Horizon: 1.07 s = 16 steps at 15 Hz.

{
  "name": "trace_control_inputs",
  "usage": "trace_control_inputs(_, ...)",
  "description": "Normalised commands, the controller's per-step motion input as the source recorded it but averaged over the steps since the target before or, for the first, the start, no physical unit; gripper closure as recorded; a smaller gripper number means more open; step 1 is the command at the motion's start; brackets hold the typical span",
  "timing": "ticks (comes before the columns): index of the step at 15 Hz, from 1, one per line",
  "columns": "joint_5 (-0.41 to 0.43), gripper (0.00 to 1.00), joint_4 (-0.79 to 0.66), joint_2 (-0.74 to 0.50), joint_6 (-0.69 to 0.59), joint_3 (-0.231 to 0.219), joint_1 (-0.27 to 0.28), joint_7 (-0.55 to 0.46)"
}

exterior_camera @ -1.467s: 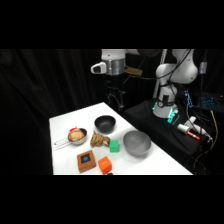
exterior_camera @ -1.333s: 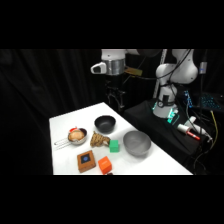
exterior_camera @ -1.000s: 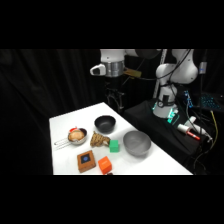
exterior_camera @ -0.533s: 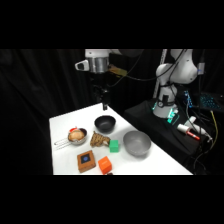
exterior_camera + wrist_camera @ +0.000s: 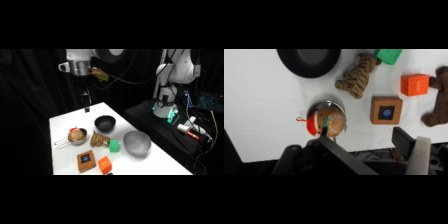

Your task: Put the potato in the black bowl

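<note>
The gripper [image 5: 87, 107], fingers parted and empty, hangs above the table's [image 5: 60, 125] far edge; 1 potato [image 5: 333, 122], 1 black bowl [image 5: 105, 122].

A small metal handled bowl [image 5: 75, 136] is seen near the left edge of the white table [image 5: 155, 162], and a brown striped lump [image 5: 99, 140] lies just beside it. A green block [image 5: 114, 145] is placed between that lump and the large grey bowl [image 5: 137, 143]. Nearer the front edge, a brown square block with a blue centre [image 5: 86, 160] and an orange cube [image 5: 104, 164] are set side by side.
</note>
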Motion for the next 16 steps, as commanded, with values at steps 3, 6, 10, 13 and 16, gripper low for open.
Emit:
trace_control_inputs(3,0.102,0.0,0.57,0.57,0.08,-0.049,-0.068,0.08)
trace_control_inputs(6,0.144,0.0,0.51,0.53,0.09,-0.033,-0.069,0.07)
trace_control_inputs(10,0.176,0.0,0.48,0.5,0.1,-0.004,-0.063,0.07)
trace_control_inputs(13,0.166,0.0,0.36,0.39,0.12,0.01,-0.049,0.05)
trace_control_inputs(16,0.152,0.0,0.28,0.31,0.11,0.011,-0.053,0.04)
